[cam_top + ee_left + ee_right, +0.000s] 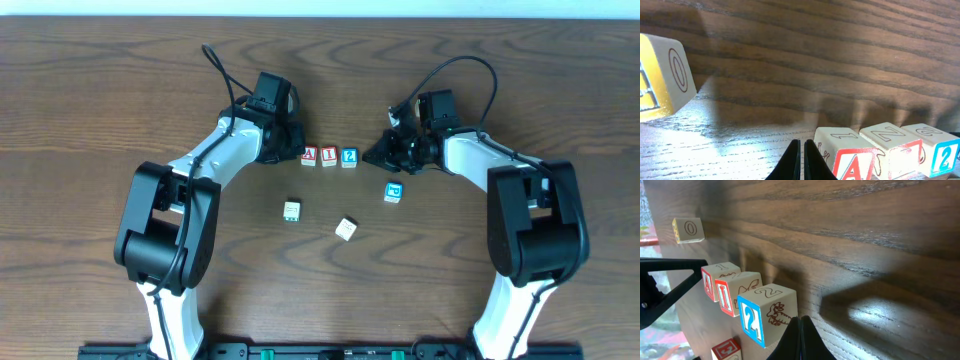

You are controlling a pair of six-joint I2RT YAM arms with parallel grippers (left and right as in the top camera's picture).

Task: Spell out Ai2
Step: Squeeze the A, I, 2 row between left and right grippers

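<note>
Both grippers are pinched shut and empty: the left gripper (801,148) sits just left of the row and the right gripper (799,325) just right of it. Blocks A (309,156), I (329,156) and 2 (349,157) stand close together in a line on the dark wood table (100,80). Nearer the bases lie a blue block (393,192), a green block (291,210) and a tilted white block (346,228). An O block (665,75) shows only in the wrist views and is cut off in the left one.

**Q:** Where does the worktop (480,60) lie open?
**A:** Behind the block row (329,156), and in the strip nearest the robot.
**Q:** What obstructs?
**A:** The left fingers (791,161) and right fingers (790,342) closely flank the row's ends. The blue block (393,192), green block (291,210) and white block (346,228) stand scattered in front.
</note>
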